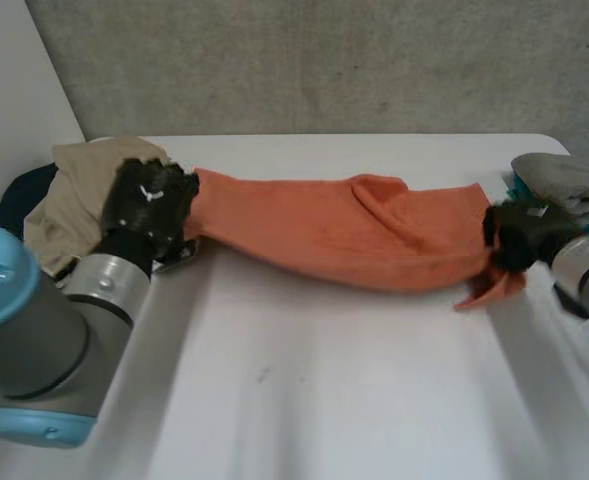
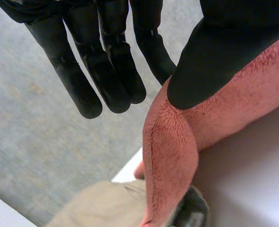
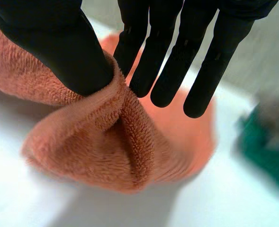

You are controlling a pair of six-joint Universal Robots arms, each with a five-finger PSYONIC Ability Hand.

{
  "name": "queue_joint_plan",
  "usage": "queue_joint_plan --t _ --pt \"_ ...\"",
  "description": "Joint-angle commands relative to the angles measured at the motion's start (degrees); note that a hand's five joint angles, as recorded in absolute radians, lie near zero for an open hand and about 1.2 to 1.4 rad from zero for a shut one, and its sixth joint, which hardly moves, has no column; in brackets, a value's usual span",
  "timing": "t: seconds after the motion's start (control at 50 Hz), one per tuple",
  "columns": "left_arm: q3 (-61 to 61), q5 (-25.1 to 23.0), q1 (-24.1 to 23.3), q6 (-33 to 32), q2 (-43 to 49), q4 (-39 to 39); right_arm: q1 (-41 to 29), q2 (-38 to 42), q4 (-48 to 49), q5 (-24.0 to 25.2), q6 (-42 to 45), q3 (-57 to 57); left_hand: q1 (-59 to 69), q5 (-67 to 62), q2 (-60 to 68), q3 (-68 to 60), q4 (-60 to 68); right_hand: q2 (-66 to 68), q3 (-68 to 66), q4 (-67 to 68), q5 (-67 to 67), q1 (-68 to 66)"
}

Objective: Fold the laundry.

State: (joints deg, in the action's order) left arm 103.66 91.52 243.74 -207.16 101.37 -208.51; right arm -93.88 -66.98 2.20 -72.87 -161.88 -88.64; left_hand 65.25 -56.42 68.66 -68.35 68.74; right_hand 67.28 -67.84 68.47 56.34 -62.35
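Status: early. No fold was made yet on the orange towel [image 1: 334,235]. It ran long across the far half of the tabletop [image 1: 324,400], stretched between my two hands. It was bunched and ridged along its length, not flat, and the middle looked to rest on the tabletop.

The towel's left end sat by a beige cloth heap [image 1: 74,190], its right end by a grey cloth [image 1: 564,178] with teal cloth [image 3: 262,146] beside it. I judged the beige heap to be laundry waiting and the grey and teal cloths to be already folded and stacked, so part of the job remained: flatten this towel, fold it, then do the rest.

Left hand [image 1: 152,200] was at the towel's left end. My thumb [image 2: 224,52] pressed on the towel edge and my fingers [image 2: 115,71] were straight and slightly spread. One ran behind the cloth, so I read it as a pinch.

Right hand [image 1: 519,235] was at the right end, thumb pinching a fold of towel against straight fingers. A loose corner hung below it onto the tabletop.
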Motion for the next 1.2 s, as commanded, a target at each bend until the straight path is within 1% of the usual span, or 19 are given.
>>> queue_joint_plan --t 0.02,0.06,0.14,0.2,0.28,0.34,0.44,0.5,0.58,0.66,0.68,0.74,0.78,0.82,0.84,0.9,0.92,0.98,1.2 --pt "-0.65 -0.21 1.47 -0.17 -13.46 10.75 4.93 -16.68 -7.81 0.09 16.32 0.84 14.75 -13.58 11.34 -11.65 11.26 12.72 -12.16 11.53 13.66 -17.65" --pt "-1.26 -0.29 2.27 -0.34 -16.28 13.47 6.42 -18.52 -13.24 0.09 22.54 3.28 14.75 -13.58 11.34 -11.65 11.26 12.72 -12.16 11.53 13.66 -17.65" --pt "-3.37 -0.73 3.32 -0.35 -21.55 21.63 6.69 -19.94 -22.21 -0.43 29.32 7.07 14.75 -13.58 11.34 -11.65 11.26 12.72 -12.16 11.53 13.66 -17.65" --pt "-3.46 -1.08 3.24 -0.26 -21.48 24.11 6.69 -19.85 -25.84 -0.61 31.01 7.87 14.75 -13.58 11.34 -11.65 11.26 12.72 -12.16 11.53 13.66 -17.65" --pt "-3.46 -0.82 3.15 -0.35 -14.29 24.82 6.34 -17.49 -27.25 -0.26 31.80 6.91 14.75 -13.58 11.34 -11.65 11.26 12.72 -12.16 11.53 13.66 -17.65" --pt "-4.60 -1.00 3.24 -0.43 -5.41 24.65 3.80 -10.46 -26.55 -0.52 31.89 7.96 14.75 -13.58 11.34 -11.65 11.26 12.72 -12.16 11.53 13.66 -17.65" --pt "-11.80 -1.26 1.57 -0.17 7.51 23.60 0.37 -1.76 -24.71 -4.64 31.46 12.17 14.75 -13.58 11.34 -11.65 11.26 12.72 -12.16 11.53 13.66 -17.65" --pt "-17.60 -1.44 0.25 -0.35 14.28 22.10 -1.30 1.41 -21.99 -7.63 31.37 13.50 14.75 -13.58 11.34 -11.65 11.26 12.72 -12.16 11.53 13.66 -17.65" --pt "-23.14 -1.70 0.60 -0.26 18.60 20.96 -2.45 2.47 -14.61 -8.43 31.19 13.58 14.75 -13.58 11.34 -11.65 11.26 12.72 -12.16 11.53 13.66 -17.65" --pt "-31.30 -1.70 1.65 -0.34 21.15 18.24 -2.80 4.31 -2.85 -8.52 31.02 15.69 14.75 -13.58 11.34 -11.65 11.26 12.72 -12.16 11.53 13.66 -17.65" --pt "-33.59 -1.61 1.74 -0.43 21.85 17.36 -3.32 5.19 2.66 -8.69 30.67 18.39 14.75 -13.58 11.34 -11.65 11.26 12.72 -12.16 11.53 13.66 -17.65" --pt "-45.10 -1.70 1.74 -1.14 23.96 12.27 -5.25 5.81 11.48 -8.61 29.35 22.80 14.75 -13.58 11.34 -11.65 11.26 12.72 -12.16 11.53 13.66 -17.65" --pt "-52.63 -1.70 1.65 -1.75 23.70 7.02 -6.57 5.55 21.32 -8.61 27.16 27.11 14.75 -13.58 11.34 -11.65 11.26 12.72 -12.16 11.53 13.66 -17.65" --pt "-56.44 -1.44 1.83 -1.31 22.74 1.82 -7.10 5.02 27.91 -8.96 25.31 29.13 14.75 -13.58 11.34 -11.65 11.26 12.72 -12.16 11.53 13.66 -17.65" --pt "-58.72 -0.74 2.18 -1.23 21.26 -4.03 -7.19 4.15 33.34 -9.13 23.47 30.62 14.75 -13.58 11.34 -11.65 11.26 12.72 -12.16 11.53 13.66 -17.65" --pt "-59.18 0.05 2.88 -1.31 18.43 -11.02 -7.28 2.65 39.18 -9.05 21.00 31.16 14.75 -13.58 11.34 -11.65 11.26 12.72 -12.16 11.53 13.66 -17.65" --pt "-58.92 0.49 3.15 -1.31 17.30 -13.04 -7.54 2.39 40.06 -9.05 19.86 31.77 14.75 -13.58 11.34 -11.65 11.26 12.72 -12.16 11.53 13.66 -17.65" --pt "-58.05 0.76 3.41 -1.31 16.67 -12.19 -7.63 2.30 38.93 -8.70 18.89 32.22 14.75 -13.58 11.34 -11.65 11.26 12.72 -12.16 11.53 13.66 -17.65" --pt "-36.35 0.76 3.41 -1.05 15.35 -7.70 -7.90 3.70 28.39 -5.62 18.53 25.81 14.75 -13.58 11.34 -11.65 11.26 12.72 -12.16 11.53 13.66 -17.65"
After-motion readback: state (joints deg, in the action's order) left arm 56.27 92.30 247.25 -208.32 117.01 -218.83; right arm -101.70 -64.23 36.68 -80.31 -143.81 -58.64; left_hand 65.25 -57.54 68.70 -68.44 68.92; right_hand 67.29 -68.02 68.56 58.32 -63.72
